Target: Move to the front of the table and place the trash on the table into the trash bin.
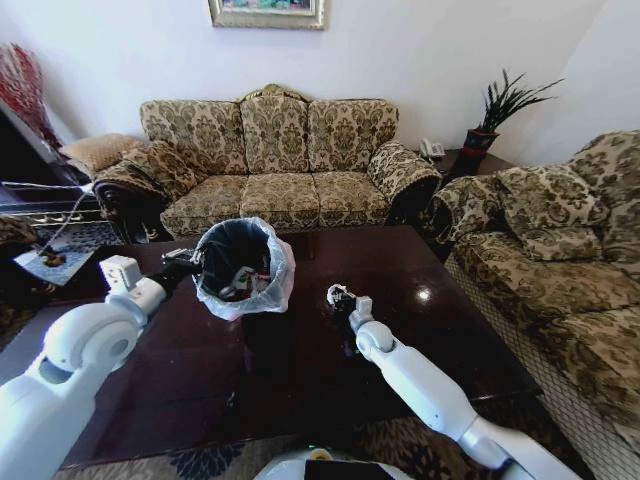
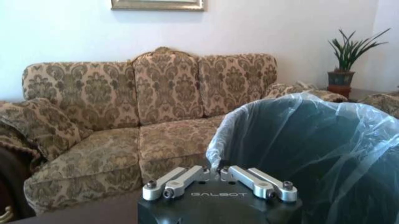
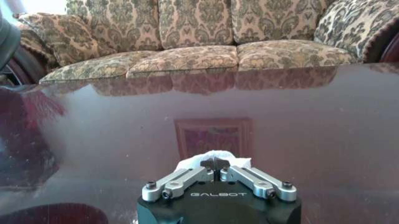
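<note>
Holding a crumpled white wrapper (image 3: 214,158), the right gripper (image 1: 340,297) sits low over the worktop (image 1: 300,350), jaws closed on the wad; the right wrist view shows the paper bunched at the tips, just above the glossy top and the wall picture's reflection.

Left gripper (image 2: 218,169) is at the left rim of the bin (image 1: 243,265), jaws drawn together, apparently pinching the bag liner (image 2: 311,140). The bin stands tilted on the worktop, mouth leaning toward the robot, with some red-and-white scraps already inside.

Key relation: the bin lies to the left of the right gripper, near but apart, with bare worktop between. The wad has no clear long axis, being a loose ball. The right arm carries the load; the left only steadies the bin.

Judgement: the coming move calls for a lift and a leftward carry over the bag's bunched rim before release. Risk: the rim stands higher than the wad now, so a flat sweep could snag the liner.
</note>
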### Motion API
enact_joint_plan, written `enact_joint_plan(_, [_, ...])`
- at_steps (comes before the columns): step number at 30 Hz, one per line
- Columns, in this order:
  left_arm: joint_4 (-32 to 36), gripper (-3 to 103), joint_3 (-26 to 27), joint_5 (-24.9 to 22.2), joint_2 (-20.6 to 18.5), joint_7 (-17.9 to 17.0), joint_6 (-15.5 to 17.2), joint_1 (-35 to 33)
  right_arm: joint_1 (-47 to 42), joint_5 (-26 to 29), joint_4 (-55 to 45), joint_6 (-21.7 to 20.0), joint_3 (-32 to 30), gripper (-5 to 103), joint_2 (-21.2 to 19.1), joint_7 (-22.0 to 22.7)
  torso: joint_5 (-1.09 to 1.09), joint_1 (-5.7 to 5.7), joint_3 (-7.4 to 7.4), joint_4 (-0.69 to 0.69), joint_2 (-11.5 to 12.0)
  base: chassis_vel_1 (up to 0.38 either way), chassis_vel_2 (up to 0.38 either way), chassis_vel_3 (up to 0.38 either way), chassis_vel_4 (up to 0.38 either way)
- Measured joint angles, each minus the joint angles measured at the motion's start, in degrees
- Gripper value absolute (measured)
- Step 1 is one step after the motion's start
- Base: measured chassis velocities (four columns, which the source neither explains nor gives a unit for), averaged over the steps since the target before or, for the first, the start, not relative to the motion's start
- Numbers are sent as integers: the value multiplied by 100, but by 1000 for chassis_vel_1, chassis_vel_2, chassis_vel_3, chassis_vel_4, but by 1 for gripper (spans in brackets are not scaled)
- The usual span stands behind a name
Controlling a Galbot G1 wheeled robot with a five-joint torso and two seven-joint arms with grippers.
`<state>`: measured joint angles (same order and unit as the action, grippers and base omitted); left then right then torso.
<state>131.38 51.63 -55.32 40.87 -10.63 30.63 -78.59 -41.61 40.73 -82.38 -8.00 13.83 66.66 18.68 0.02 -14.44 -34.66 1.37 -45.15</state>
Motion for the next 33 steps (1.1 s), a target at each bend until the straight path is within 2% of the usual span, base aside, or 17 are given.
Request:
enact_joint_plan(12, [119, 3, 2, -14, 3, -11, -10, -18, 234, 234, -872, -48, -209, 0, -364, 397, 0, 0, 0, 1, 0, 0, 0, 0, 0])
enact_joint_plan(17, [133, 3, -14, -14, 4, -24, -11, -2, 212, 89, -755, -135, -186, -3, -421, 400, -1, 0, 0, 0, 0, 0, 0, 0, 0])
enact_joint_plan(18, [134, 3, -14, -13, -7, -31, -11, 2, 173, -11, -651, -129, -166, 6, -400, 352, 0, 0, 0, -1, 0, 0, 0, 0, 0])
enact_joint_plan(20, [134, 3, 0, -23, -39, -31, -12, 2, 115, -93, -541, -125, -145, 17, -338, 252, 0, 0, 0, 0, 0, 0, 0, 0, 0])
enact_joint_plan(21, [134, 3, 0, -23, -39, -31, -12, 2, 115, -93, -541, -125, -145, 17, -338, 252, 0, 0, 0, 0, 0, 0, 0, 0, 0])
enact_joint_plan(23, [133, 3, 14, -63, -62, -36, -14, 15, 76, -163, -406, -112, -117, 28, -263, 195, 0, 0, 0, 0, 0, 0, 0, 0, 0])
enact_joint_plan(24, [134, 3, 15, -77, -65, -41, -15, 20, 65, -190, -360, -103, -110, 28, -240, 175, 0, 0, 0, 1, 0, 0, 0, 0, 0])
enact_joint_plan(25, [133, 3, 14, -98, -65, -54, -17, 23, 37, -286, -233, -81, -97, 38, -169, 105, 0, 0, 0, 1, 0, 0, 0, 0, 0])
enact_joint_plan(27, [132, 3, 15, -103, -63, -57, -17, 23, 27, -315, -193, -76, -94, 38, -141, 87, 0, 0, 0, 0, 0, 0, 0, 0, 0])
enact_joint_plan(29, [127, 3, 13, -116, -54, -59, -18, 20, 19, -345, -130, -75, -89, 49, -66, 60, 0, 0, 0, 0, 0, 0, 0, 0, 0])
enact_joint_plan(30, [127, 3, 13, -116, -54, -59, -18, 20, 19, -345, -130, -75, -89, 49, -66, 60, 0, 0, 0, 0, 0, 0, 0, 0, 0])
enact_joint_plan(32, [113, 3, 13, -126, -52, -60, -19, 18, 19, -350, -96, -75, -83, 60, -7, 26, 0, 0, 0, 0, 0, 0, 0, 0, 0])
enact_joint_plan(33, [113, 3, 13, -126, -52, -60, -19, 18, 19, -350, -96, -75, -83, 60, -7, 26, 0, 0, 0, 0, 0, 0, 0, 0, 0])
